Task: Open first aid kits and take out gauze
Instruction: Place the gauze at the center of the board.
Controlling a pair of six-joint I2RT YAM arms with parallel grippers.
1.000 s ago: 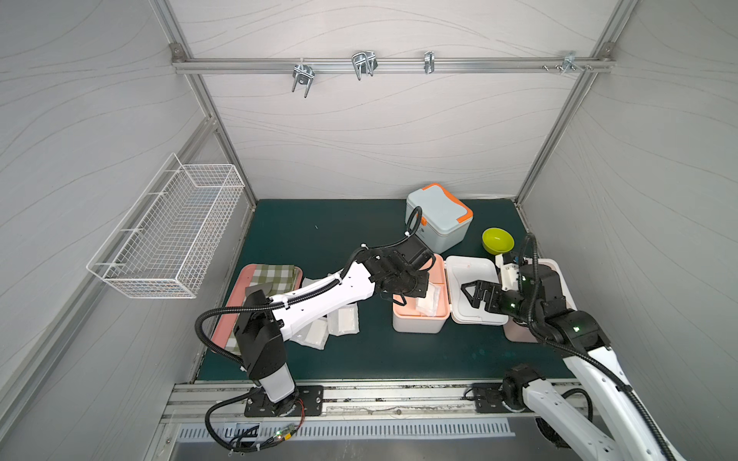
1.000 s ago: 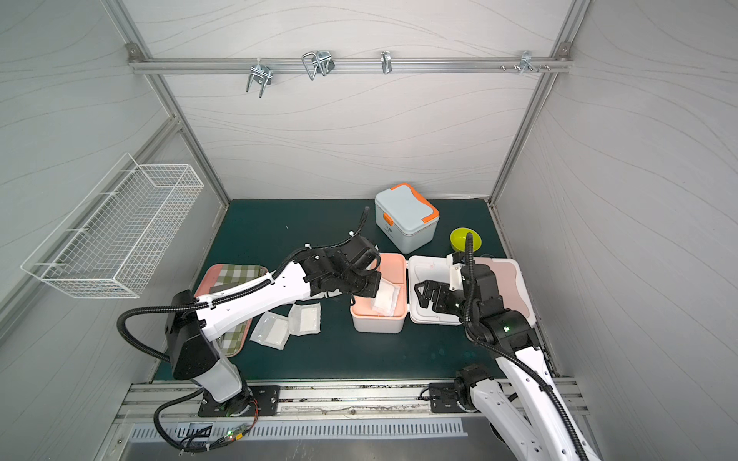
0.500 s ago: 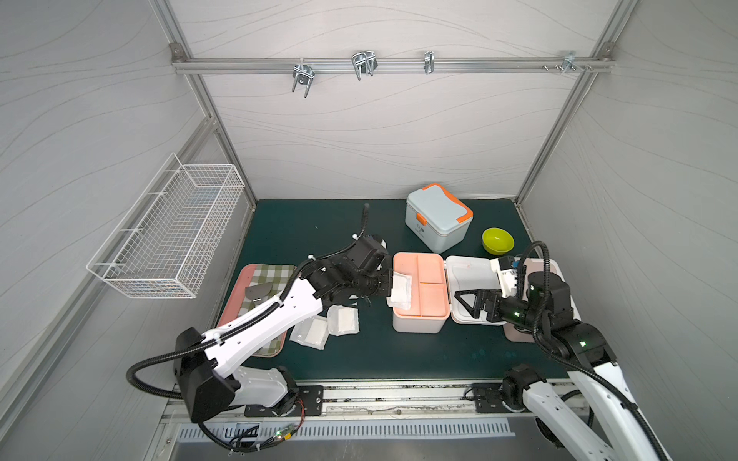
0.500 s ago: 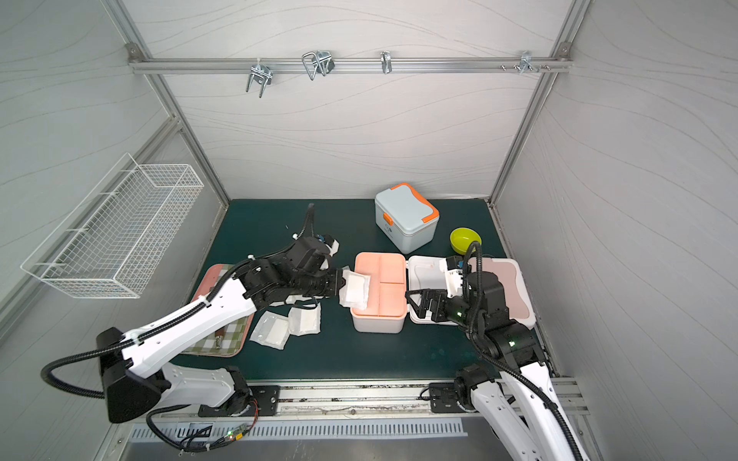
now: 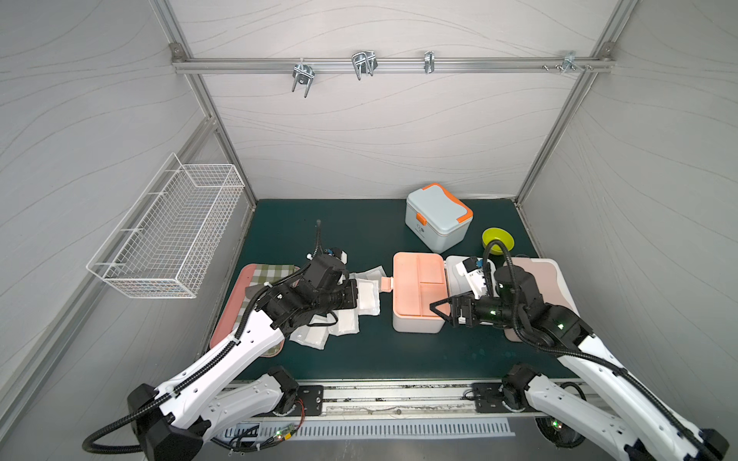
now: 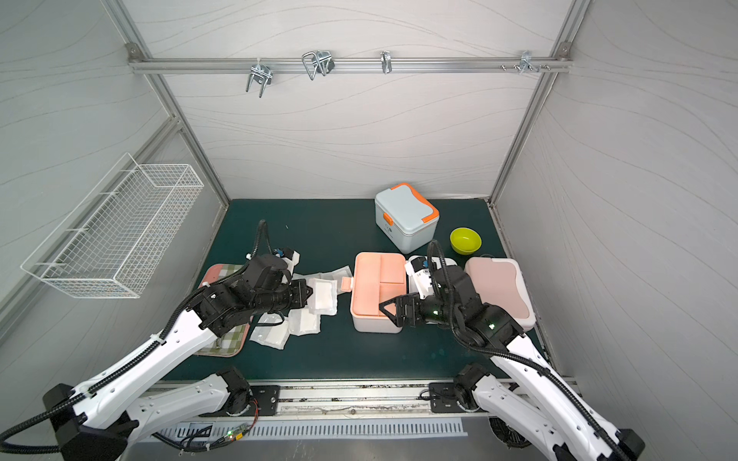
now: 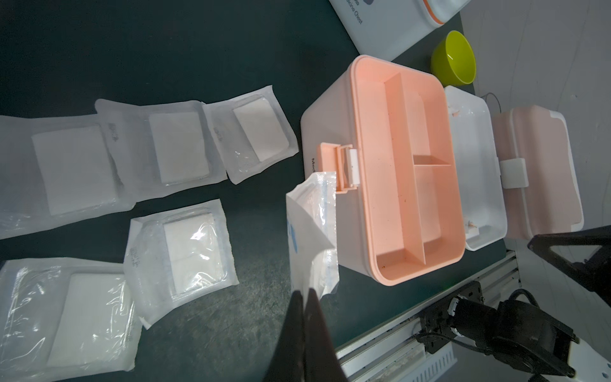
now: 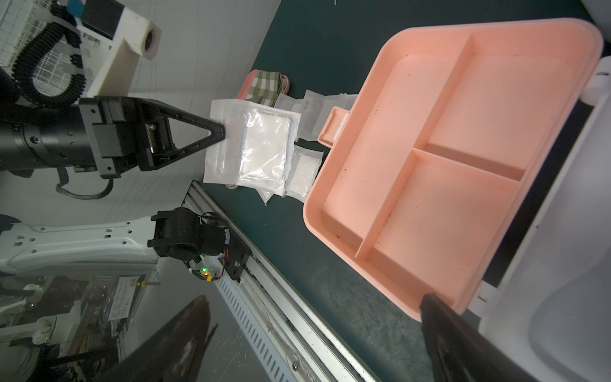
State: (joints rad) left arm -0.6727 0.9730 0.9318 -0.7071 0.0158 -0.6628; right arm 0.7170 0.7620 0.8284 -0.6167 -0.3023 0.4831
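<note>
The tabletop [image 5: 359, 223] carried three kits. The white kit [image 5: 417, 291] stood between the two hands with its lid [image 7: 476, 172] folded back toward the right arm. Its peach insert [image 8: 446, 158] lay exposed, and all three compartments were empty. The pink kit [image 5: 549, 279] sat shut behind the right hand, just beside the open lid and partly under the right arm. The blue kit [image 5: 437, 217] stood shut, well beyond the right hand.

The tray [image 5: 235, 307] with checked cloth lay under the left arm, behind the left hand.

The left hand [image 8: 220, 134] was clamped on the edge of one gauze pouch [image 8: 261, 148], which it held clear of the tabletop. The pouch hung just beside the white kit's clasp [image 7: 334, 165].

The right hand [image 5: 435, 309] stood with its jaws wide at the near corner of the white kit, gripping nothing. Contact with the kit's rim could not be determined.

Five further pouches [image 7: 178, 145] lay flat on the tabletop below and behind the left hand, some overlapping.

A green bowl [image 5: 498, 239] sat beyond the right hand, near the blue kit.
</note>
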